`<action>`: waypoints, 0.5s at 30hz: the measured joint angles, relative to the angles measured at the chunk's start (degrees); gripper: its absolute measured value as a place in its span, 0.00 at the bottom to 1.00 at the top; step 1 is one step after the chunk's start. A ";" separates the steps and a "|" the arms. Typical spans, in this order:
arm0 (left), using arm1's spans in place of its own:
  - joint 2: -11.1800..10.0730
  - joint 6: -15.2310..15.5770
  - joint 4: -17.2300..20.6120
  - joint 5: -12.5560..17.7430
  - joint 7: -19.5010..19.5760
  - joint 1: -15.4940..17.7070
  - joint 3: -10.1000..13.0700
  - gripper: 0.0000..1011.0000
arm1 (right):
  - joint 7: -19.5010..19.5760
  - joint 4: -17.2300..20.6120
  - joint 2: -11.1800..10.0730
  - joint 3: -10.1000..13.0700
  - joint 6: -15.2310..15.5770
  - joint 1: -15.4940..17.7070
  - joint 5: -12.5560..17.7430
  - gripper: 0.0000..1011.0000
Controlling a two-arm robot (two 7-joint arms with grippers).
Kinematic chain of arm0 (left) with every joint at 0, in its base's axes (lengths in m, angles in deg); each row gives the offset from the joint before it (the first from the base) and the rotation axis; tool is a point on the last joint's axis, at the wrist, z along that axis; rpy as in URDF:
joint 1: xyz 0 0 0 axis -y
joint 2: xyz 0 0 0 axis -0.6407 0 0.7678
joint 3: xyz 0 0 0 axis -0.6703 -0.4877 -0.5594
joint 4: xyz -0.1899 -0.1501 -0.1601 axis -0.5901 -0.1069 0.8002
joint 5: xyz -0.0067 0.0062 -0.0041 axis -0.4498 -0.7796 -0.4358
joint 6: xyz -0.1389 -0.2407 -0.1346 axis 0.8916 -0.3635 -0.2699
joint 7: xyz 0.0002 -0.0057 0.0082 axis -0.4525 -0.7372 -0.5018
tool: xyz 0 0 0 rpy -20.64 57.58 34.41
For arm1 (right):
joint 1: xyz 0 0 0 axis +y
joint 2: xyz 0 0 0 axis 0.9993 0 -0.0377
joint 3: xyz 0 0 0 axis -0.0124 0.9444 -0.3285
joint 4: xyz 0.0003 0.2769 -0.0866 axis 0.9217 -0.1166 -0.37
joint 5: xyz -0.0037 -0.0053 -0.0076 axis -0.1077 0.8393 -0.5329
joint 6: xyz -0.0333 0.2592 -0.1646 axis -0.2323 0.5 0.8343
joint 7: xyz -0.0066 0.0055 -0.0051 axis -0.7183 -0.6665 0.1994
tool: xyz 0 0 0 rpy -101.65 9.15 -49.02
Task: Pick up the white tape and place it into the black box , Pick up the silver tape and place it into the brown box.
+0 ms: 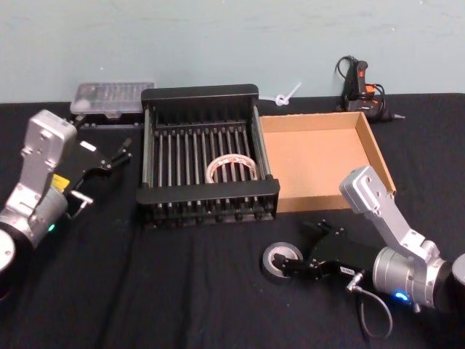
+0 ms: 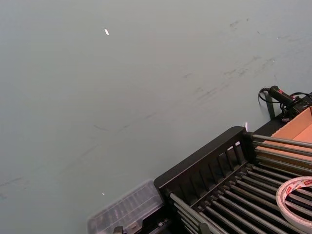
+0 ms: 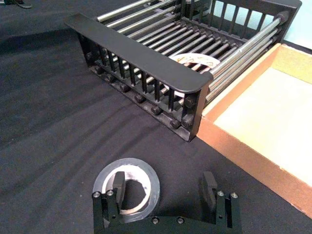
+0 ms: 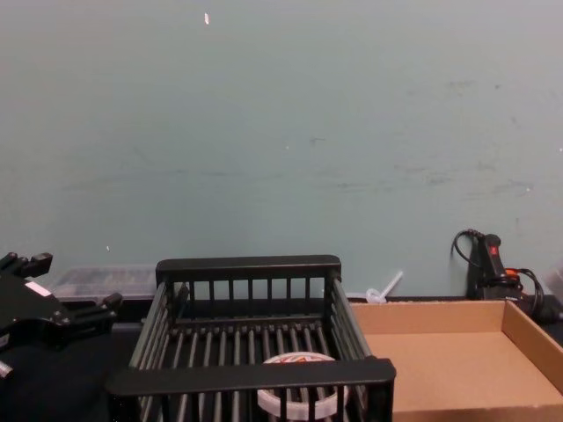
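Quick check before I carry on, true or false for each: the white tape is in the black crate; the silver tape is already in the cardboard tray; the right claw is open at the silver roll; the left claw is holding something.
1. The flat white tape roll lies on the slatted floor of the black plastic crate. True.
2. The dull grey-silver tape roll is in the shallow tan cardboard tray. False: it lies on the black tablecloth in front of the tray.
3. The right claw is open, one finger inside the roll's hole. True.
4. The left claw grips a roll. False: it is open and empty, left of the crate.
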 joint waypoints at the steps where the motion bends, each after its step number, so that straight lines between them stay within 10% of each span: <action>1: 0.00 0.00 0.00 0.00 0.00 0.00 0.00 0.99 | 0.05 -0.02 0.03 -0.02 0.09 -0.03 -0.05 0.99; 15: 0.00 0.00 0.00 0.00 0.00 0.00 0.00 0.99 | 0.15 -0.17 0.10 -0.09 0.19 -0.10 -0.23 0.99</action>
